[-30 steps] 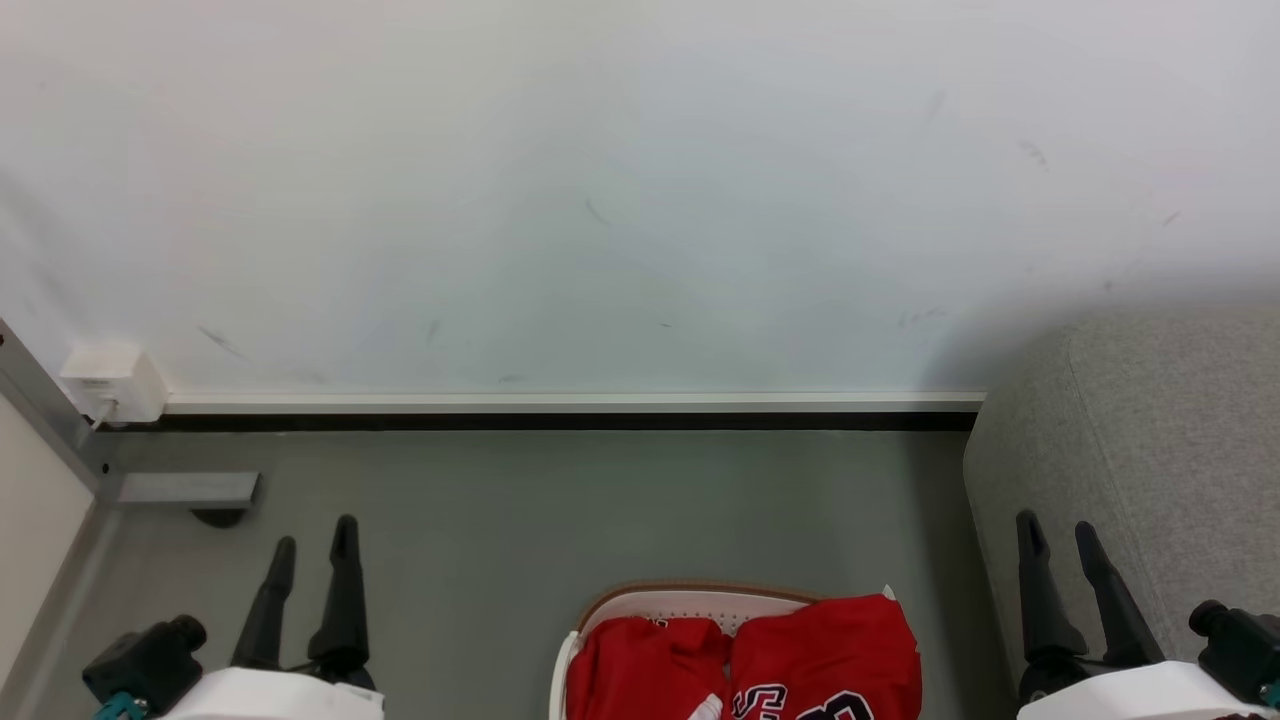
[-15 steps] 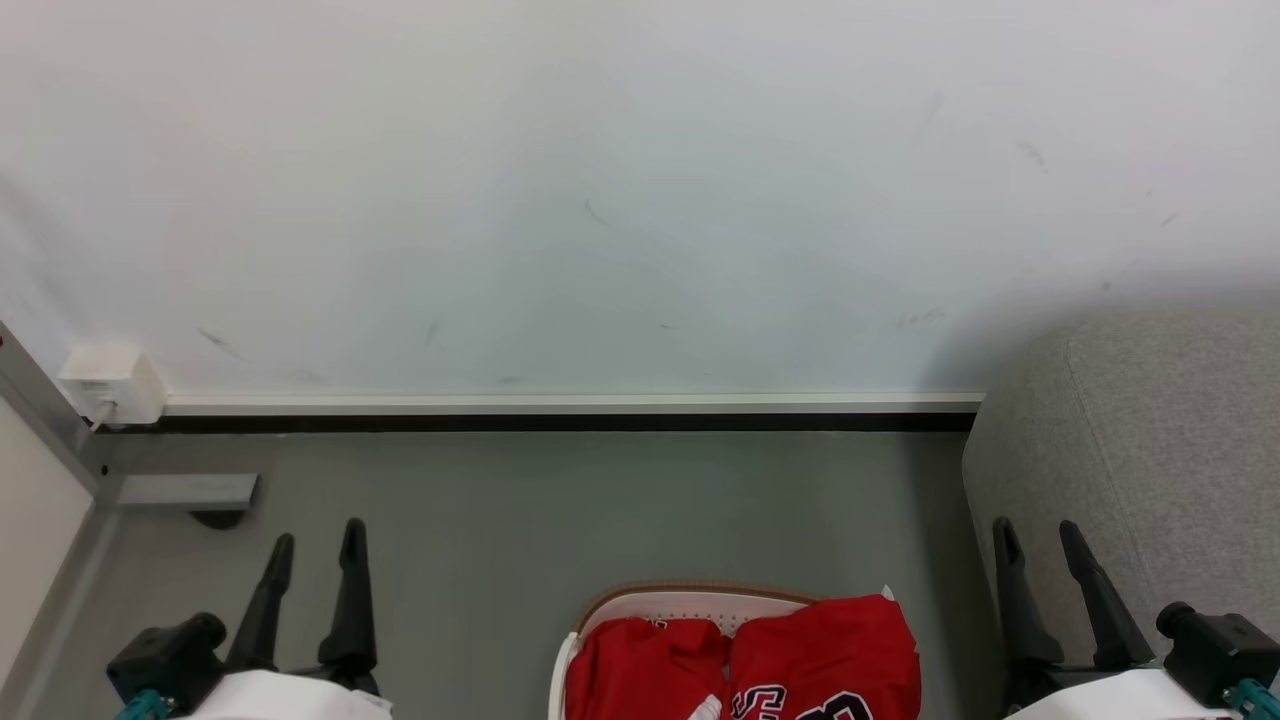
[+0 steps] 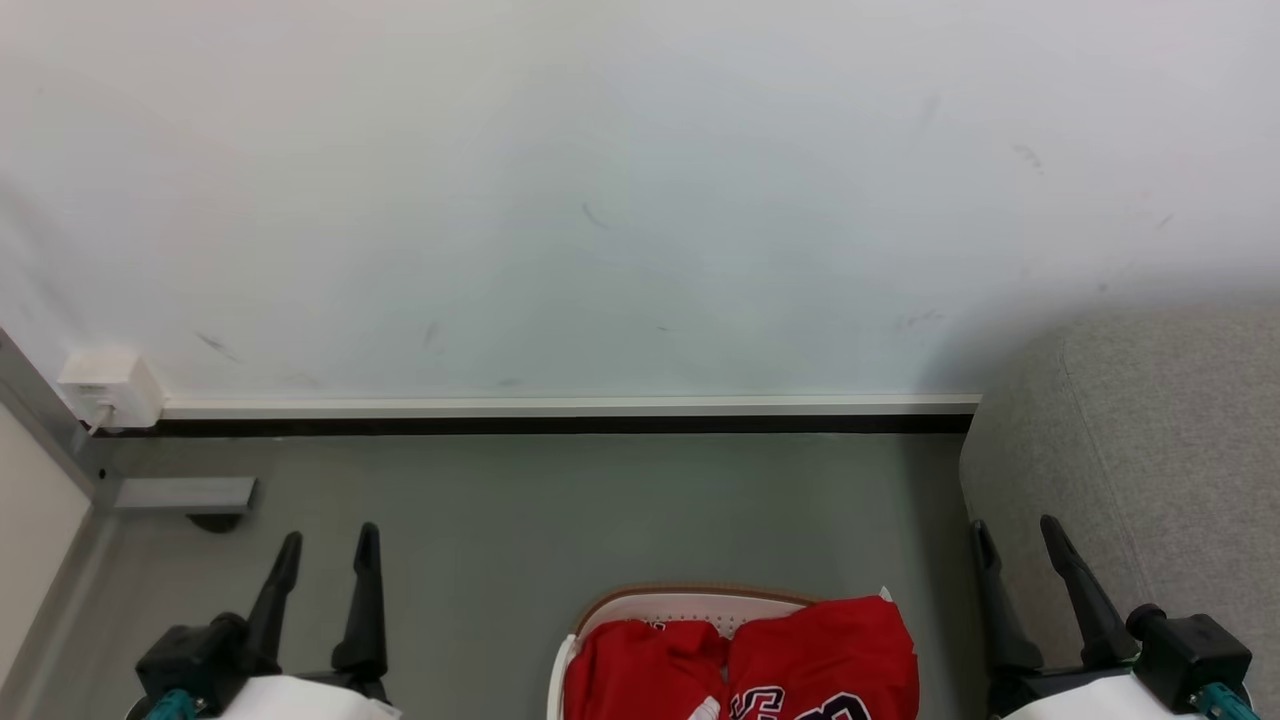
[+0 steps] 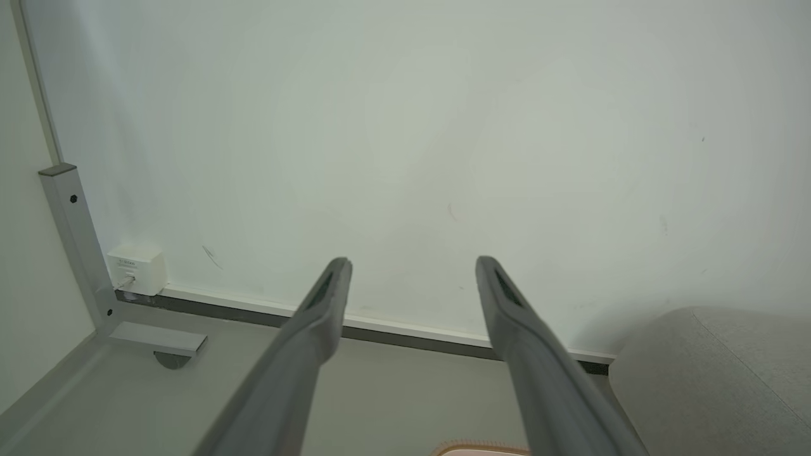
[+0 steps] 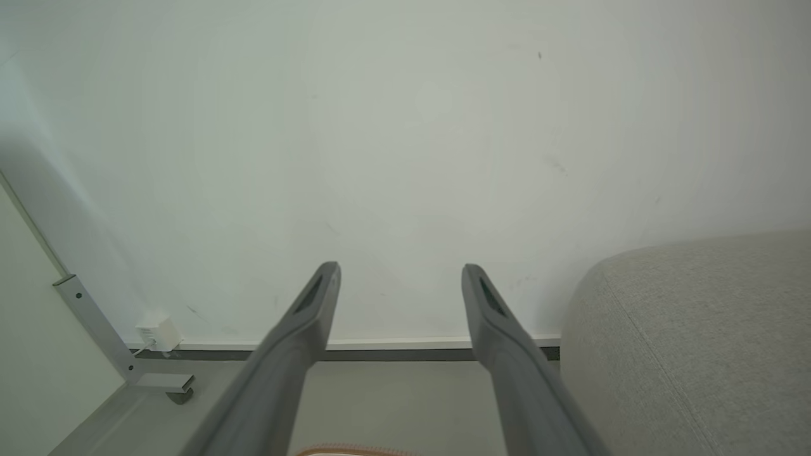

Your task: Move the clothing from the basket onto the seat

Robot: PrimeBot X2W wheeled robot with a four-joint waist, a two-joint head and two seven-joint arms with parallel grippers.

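Both arms sit low in your head view, fingers pointing up. Your left gripper (image 3: 330,535) is at the lower left over the grey floor (image 3: 550,500). Its two dark fingers are spread well apart and hold nothing, and the left wrist view shows a wide gap with plain wall (image 3: 600,200) behind it.

Your right gripper (image 3: 1014,525) is at the lower right with its fingers parted just as wide, and they too are empty. It lies across the rounded end of the seat (image 3: 1150,450) in the head view, and you cannot tell whether it touches the fabric.

The clothing (image 3: 750,665) is at the bottom centre, between your two grippers and apart from both. It lies heaped in the basket (image 3: 690,592) as two bright red mounds side by side. The right-hand mound carries dark, white-outlined lettering at the picture's lower edge and bulges over the basket's right side. Behind the red cloth you can see the brown rim band and a row of small holes in the white wall.

The seat stands to the right of the basket, near it, with a strip of floor between them.

Along the foot of the wall runs a white baseboard (image 3: 560,405) with a dark line beneath it. At the far left, a small white box (image 3: 105,385) sits by a grey metal frame (image 3: 185,493).
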